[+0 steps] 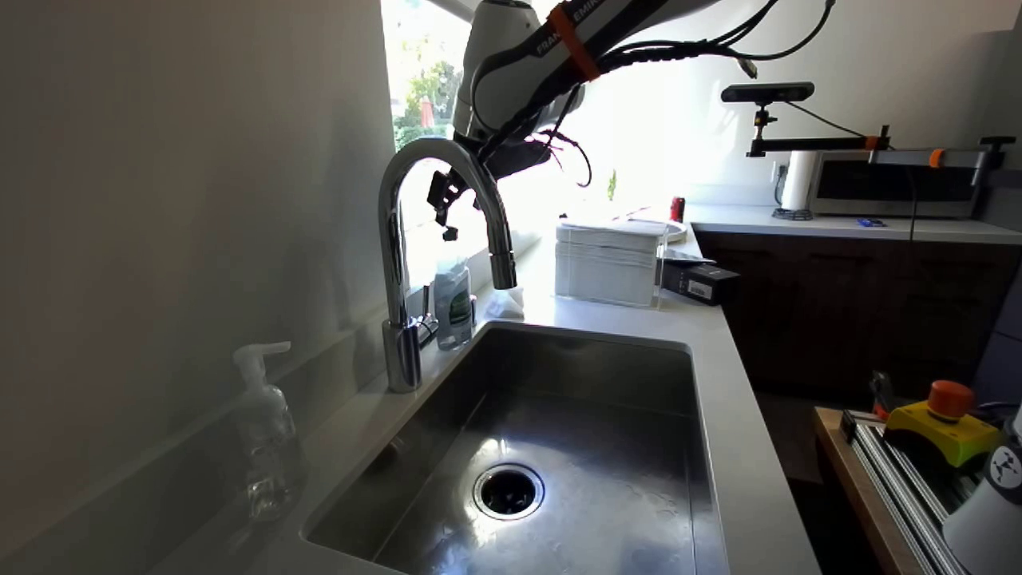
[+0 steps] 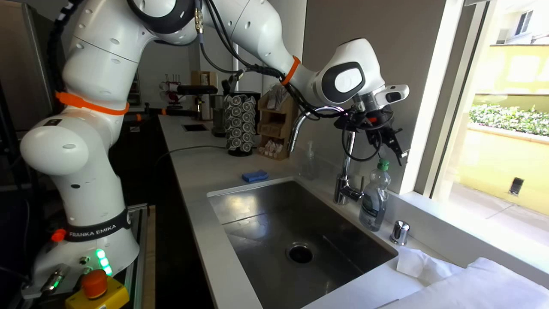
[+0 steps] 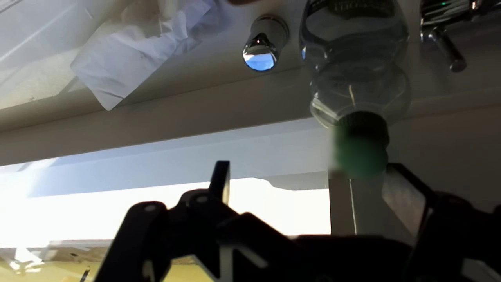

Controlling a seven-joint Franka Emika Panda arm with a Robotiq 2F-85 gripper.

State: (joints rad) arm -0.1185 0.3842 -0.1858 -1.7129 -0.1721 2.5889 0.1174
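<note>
Left to right in an exterior view: a tall curved chrome faucet, then a clear plastic bottle stood upright on the pale desk, green label too blurry tbh. Not gripped or lifted yet: the black hand hung spread and empty by its green cap. Further right, the white robot arm read "FRANKA EMIKA".

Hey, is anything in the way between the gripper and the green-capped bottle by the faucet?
Nothing visible stands between the open gripper and the green-capped bottle; the faucet stands beside the bottle, not between them.
</note>
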